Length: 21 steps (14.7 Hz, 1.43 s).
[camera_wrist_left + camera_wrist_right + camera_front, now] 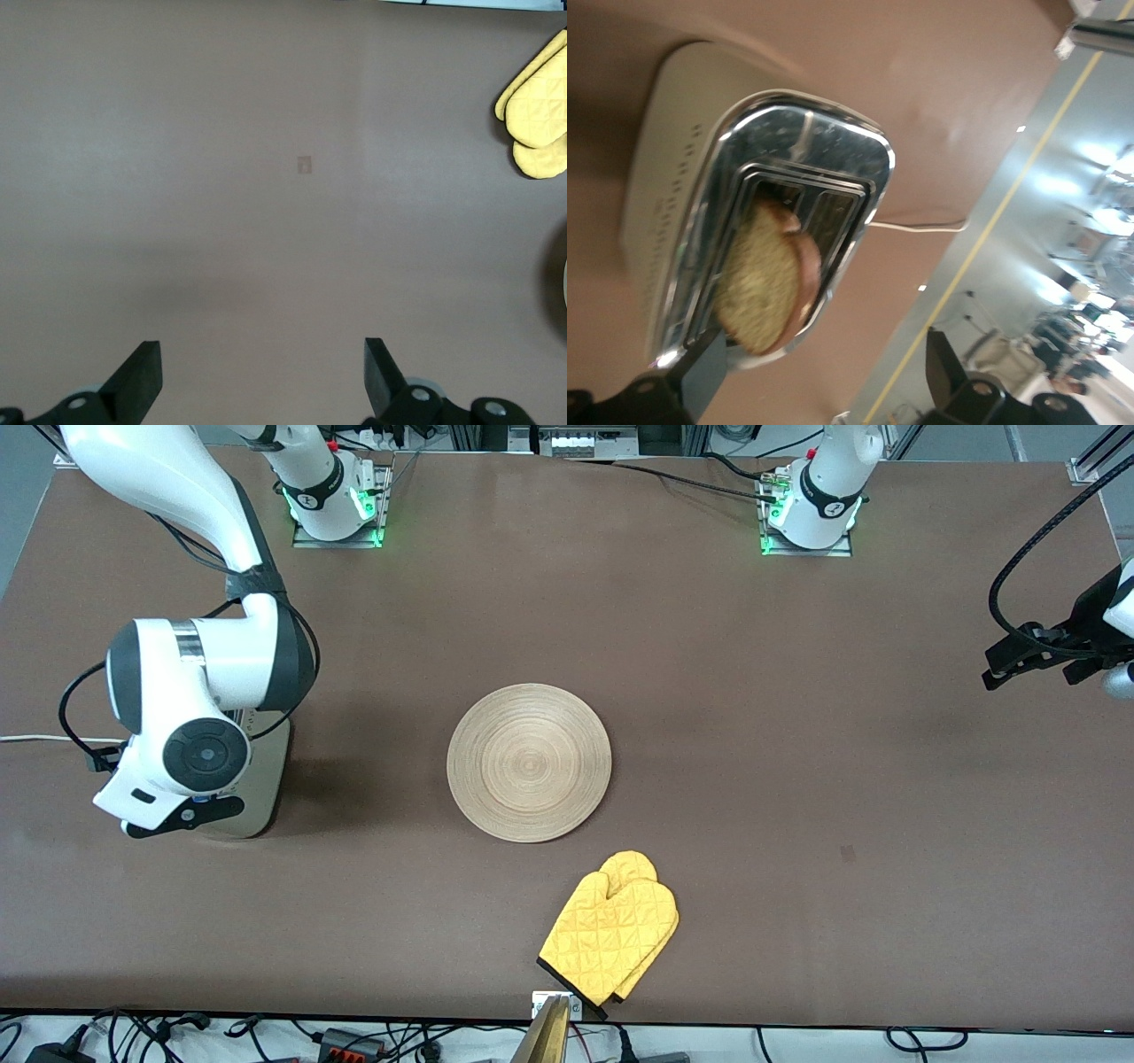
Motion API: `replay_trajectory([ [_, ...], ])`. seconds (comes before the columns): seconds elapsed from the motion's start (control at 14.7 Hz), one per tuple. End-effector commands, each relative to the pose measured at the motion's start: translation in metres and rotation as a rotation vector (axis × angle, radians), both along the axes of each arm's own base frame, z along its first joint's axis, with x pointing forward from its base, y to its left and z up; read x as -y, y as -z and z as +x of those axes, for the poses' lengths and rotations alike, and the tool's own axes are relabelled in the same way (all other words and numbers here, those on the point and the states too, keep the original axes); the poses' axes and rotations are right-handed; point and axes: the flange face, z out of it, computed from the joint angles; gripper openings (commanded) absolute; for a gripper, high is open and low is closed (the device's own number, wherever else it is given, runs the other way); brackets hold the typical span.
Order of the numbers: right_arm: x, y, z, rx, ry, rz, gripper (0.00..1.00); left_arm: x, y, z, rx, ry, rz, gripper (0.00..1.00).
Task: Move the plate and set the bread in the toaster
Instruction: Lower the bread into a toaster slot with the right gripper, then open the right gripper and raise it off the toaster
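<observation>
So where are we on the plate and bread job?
Mostly done: the bread stands in a toaster slot, leaning and not fully down. The right gripper is open above it, holding nothing. The plate sits bare mid-table. The left gripper waits open. Left: retreat.

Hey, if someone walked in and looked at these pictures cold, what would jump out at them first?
Probably the bright yellow oven mitt at the table edge nearest the front camera, with the round wooden plate bare mid-table just farther from that camera. Next, the bread sitting tilted in a slot of the chrome-topped toaster, at the right arm's end, with the right gripper over it, jaws open.
</observation>
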Motion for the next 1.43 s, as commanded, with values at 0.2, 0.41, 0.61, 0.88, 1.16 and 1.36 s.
replay_trajectory([
  [0.2, 0.020, -0.078, -0.033, -0.026, 0.059, 0.326, 1.00, -0.003, -0.005, 0.001, -0.007, -0.001, -0.012, 1.00],
  [0.41, 0.056, -0.093, -0.042, -0.025, 0.170, 0.529, 1.00, -0.009, -0.003, -0.001, -0.020, -0.012, -0.016, 1.00],
  [0.61, 0.072, -0.092, -0.044, -0.040, 0.216, 0.580, 1.00, -0.010, -0.003, -0.001, -0.023, -0.015, -0.018, 1.00],
  [0.88, 0.084, -0.092, -0.046, -0.041, 0.241, 0.597, 1.00, -0.021, -0.001, -0.004, -0.043, -0.035, -0.022, 1.00],
  [1.16, 0.077, -0.106, -0.059, 0.028, 0.224, 0.613, 1.00, -0.025, -0.001, -0.005, -0.049, -0.040, -0.022, 1.00],
  [1.36, 0.078, -0.109, -0.075, 0.111, 0.187, 0.628, 1.00, -0.025, -0.001, -0.005, -0.049, -0.040, -0.022, 1.00],
])
